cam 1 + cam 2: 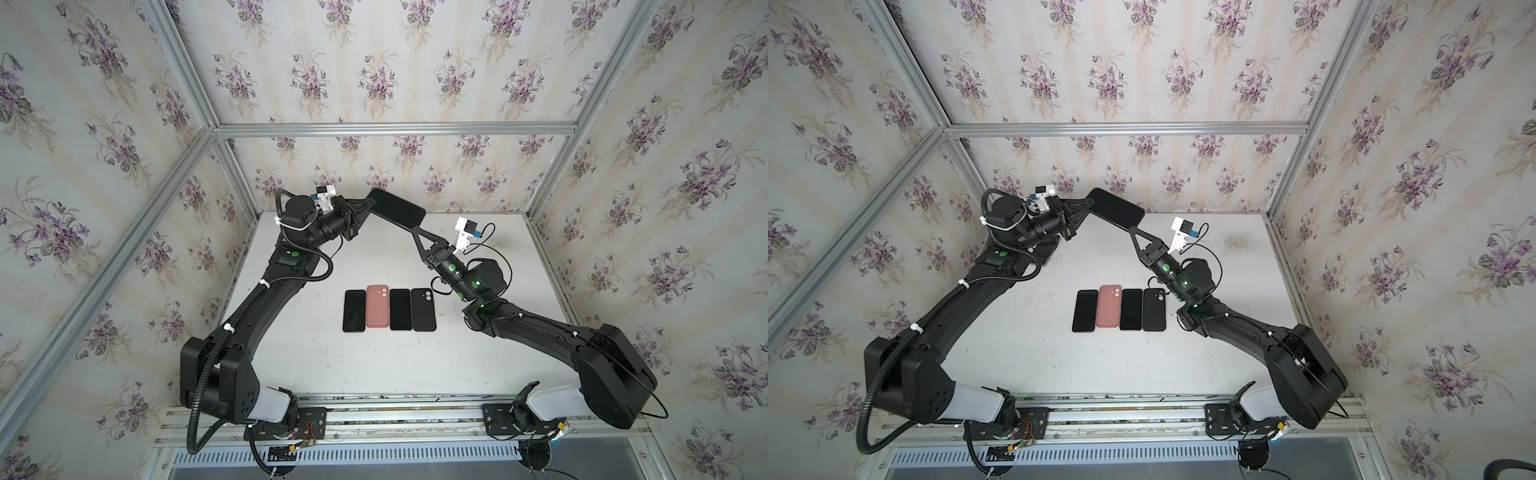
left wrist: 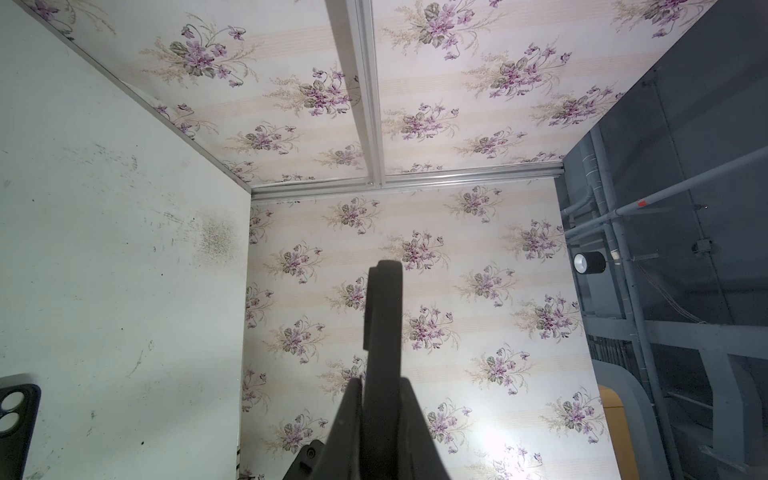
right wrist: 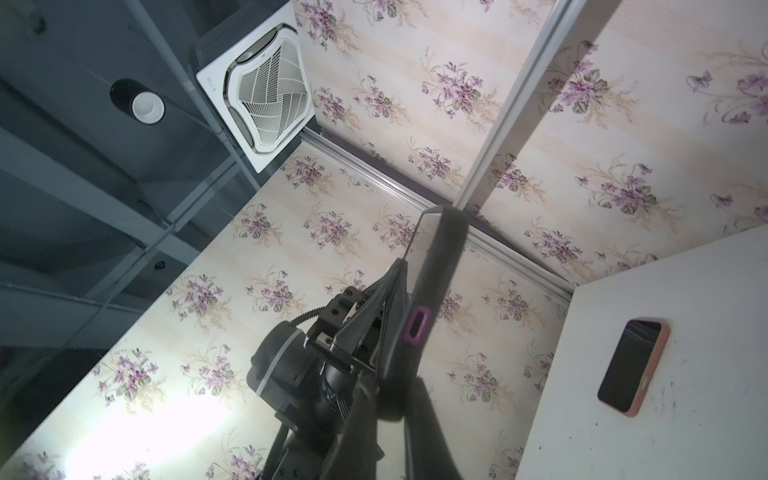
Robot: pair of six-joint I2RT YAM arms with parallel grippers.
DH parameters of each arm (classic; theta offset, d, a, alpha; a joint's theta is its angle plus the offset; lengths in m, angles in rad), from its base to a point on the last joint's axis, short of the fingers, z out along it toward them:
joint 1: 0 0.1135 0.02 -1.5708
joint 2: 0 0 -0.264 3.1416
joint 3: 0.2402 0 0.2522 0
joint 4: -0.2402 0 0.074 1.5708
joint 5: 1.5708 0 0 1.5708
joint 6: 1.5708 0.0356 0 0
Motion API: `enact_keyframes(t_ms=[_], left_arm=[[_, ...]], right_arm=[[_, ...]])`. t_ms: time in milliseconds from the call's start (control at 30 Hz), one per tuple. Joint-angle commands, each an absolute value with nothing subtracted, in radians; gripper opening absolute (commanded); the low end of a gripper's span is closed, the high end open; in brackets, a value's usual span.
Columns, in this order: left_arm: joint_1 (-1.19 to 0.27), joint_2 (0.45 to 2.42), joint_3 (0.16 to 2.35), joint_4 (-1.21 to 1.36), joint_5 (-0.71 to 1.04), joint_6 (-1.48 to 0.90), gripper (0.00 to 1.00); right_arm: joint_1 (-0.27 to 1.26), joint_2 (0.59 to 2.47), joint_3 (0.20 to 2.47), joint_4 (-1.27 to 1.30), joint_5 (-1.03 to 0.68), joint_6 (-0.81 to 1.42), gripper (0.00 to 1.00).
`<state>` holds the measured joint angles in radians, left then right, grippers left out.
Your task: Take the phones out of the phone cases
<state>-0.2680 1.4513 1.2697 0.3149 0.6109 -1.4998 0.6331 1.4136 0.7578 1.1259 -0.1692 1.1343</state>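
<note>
Fingers (image 1: 369,204), left and right, on phone (image 1: 398,209)

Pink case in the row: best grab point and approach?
Probably the far short end, from above: the pink case lies flat, back up, black phones sit close along both long sides, and that end juts slightly past them.

Phone row (image 1: 399,309) on table (image 1: 457,361) centre; apparently open room around.
</note>
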Motion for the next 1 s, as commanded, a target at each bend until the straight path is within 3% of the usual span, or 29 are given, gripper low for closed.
enact_keyframes(t_ms=[0,133,367,533,733,967], left_arm=[[-0.279,1.45,1.305,0.408,0.688,-1.649,0.0],[-0.281,1.451,1.327,0.38,0.717,-1.642,0.0],[-0.279,1.436,1.337,0.327,0.735,-1.579,0.0],[-0.264,1.45,1.368,0.317,0.778,-1.498,0.0],[-0.265,1.534,1.693,-0.178,0.949,-0.854,0.0],[-0.299,1.476,1.782,-0.658,0.994,-0.119,0.0]], right_arm=[[0.64,1.42,0.757,1.009,-0.326,0.805,0.0],[0.627,1.379,0.778,0.891,-0.281,0.553,0.0],[0.545,1.293,0.805,0.719,-0.307,0.416,0.02],[0.448,1.148,0.703,0.668,-0.306,0.427,0.44],[0.356,0.976,0.737,0.354,-0.463,0.144,0.66],[0.349,1.04,0.989,-0.22,-0.672,-0.35,0.69]])
